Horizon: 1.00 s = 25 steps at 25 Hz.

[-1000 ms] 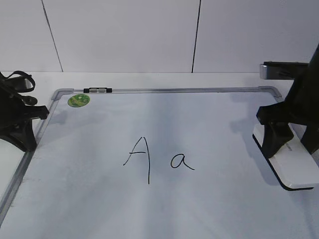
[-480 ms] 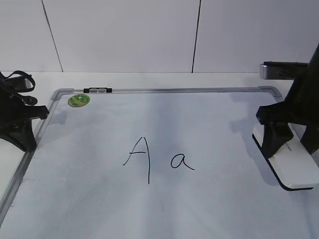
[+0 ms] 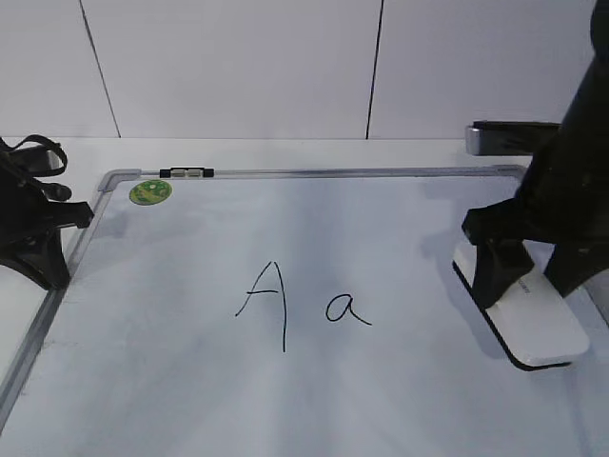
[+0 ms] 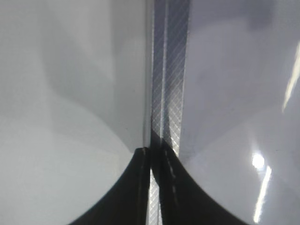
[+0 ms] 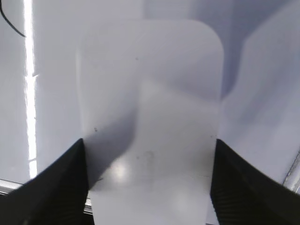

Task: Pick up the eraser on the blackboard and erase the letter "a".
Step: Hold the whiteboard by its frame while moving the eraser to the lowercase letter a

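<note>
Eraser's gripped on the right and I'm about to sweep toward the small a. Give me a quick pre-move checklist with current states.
1. Right gripper clamped on eraser: ok, fingers against both sides.
2. Eraser felt flat on board: cannot tell.
3. Small a intact, left of eraser: ok.
4. Path between eraser and a clear: ok.
5. Capital A close beside a: not ok, stop short.
6. Left gripper shut, at left frame, away from letters: ok.

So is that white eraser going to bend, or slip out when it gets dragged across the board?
Probably neither. The eraser looks like a stiff plastic block, so it should hold its shape. The right gripper clamps both long sides, though the smooth shell might slip a little. Its flat dark underside should slide, not roll.
</note>
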Tool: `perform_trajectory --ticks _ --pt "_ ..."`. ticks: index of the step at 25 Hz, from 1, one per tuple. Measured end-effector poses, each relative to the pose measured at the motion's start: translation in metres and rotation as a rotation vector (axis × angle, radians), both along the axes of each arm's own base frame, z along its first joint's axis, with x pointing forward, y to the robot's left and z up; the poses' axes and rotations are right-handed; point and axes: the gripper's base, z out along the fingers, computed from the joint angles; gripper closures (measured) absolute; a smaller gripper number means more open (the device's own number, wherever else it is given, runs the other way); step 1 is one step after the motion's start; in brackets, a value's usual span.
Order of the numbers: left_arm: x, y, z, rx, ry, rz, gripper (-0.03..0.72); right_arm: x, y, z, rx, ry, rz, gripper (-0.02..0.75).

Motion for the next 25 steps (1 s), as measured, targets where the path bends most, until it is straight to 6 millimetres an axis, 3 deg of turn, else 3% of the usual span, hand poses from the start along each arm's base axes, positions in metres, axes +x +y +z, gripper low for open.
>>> perform_trajectory --ticks 13,20,25 --pt "0.000 0.000 0.000 -0.001 0.000 0.001 0.667 0.045 0.055 -0.002 -0.003 -0.067 0.125 0.200" --pt "0.000 0.000 0.000 -0.001 0.000 0.001 0.667 0.045 0.082 -0.034 -0.030 0.003 0.192 0.200" --pt "0.000 0.000 0.000 -0.001 0.000 0.001 0.667 0.041 0.094 -0.041 -0.039 0.019 0.226 0.200"
